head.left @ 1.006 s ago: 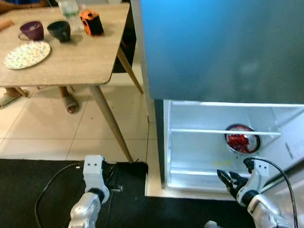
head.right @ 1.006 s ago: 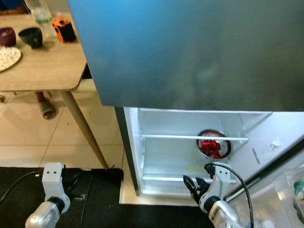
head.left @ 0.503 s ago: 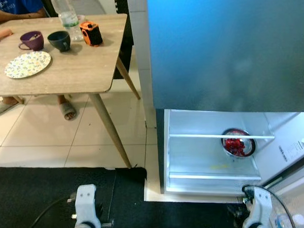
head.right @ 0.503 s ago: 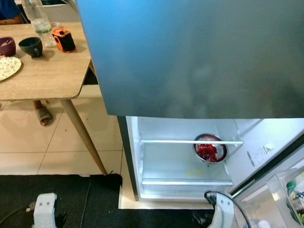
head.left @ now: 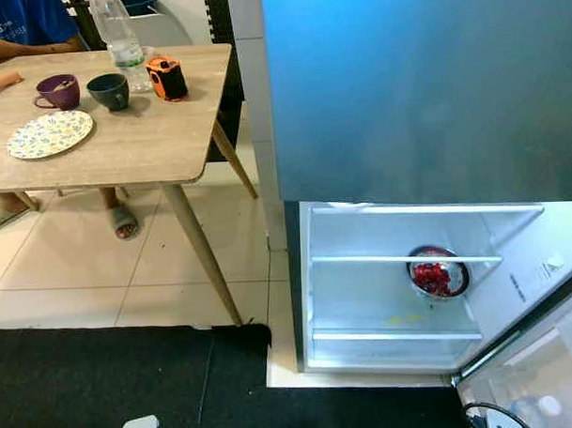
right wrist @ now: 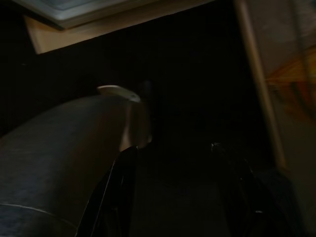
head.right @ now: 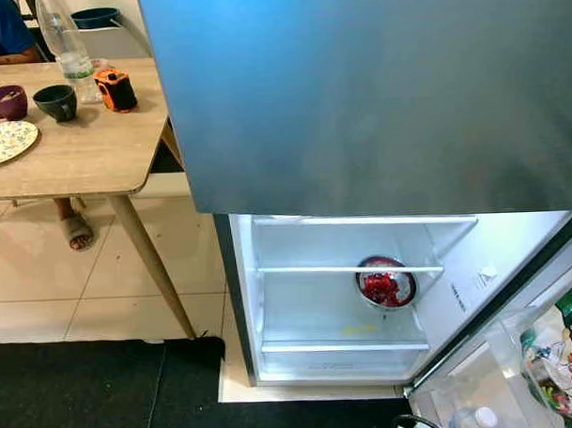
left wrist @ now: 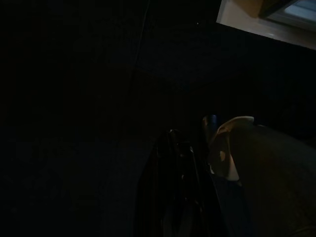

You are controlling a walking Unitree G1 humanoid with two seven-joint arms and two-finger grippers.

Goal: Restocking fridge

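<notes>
Bowl of red food (head.left: 437,273) sits in open fridge (head.left: 392,295); fingers' spread cannot be told.

A wooden table (head.left: 124,144) on slanted legs fills the upper left, standing on pale cream floor tiles (head.left: 100,277). A black mat (head.left: 104,380) covers the floor along the bottom edge. Behind the table, at the top, what seems a white wall panel (head.left: 171,25) shows. The light is bright and even.
</notes>
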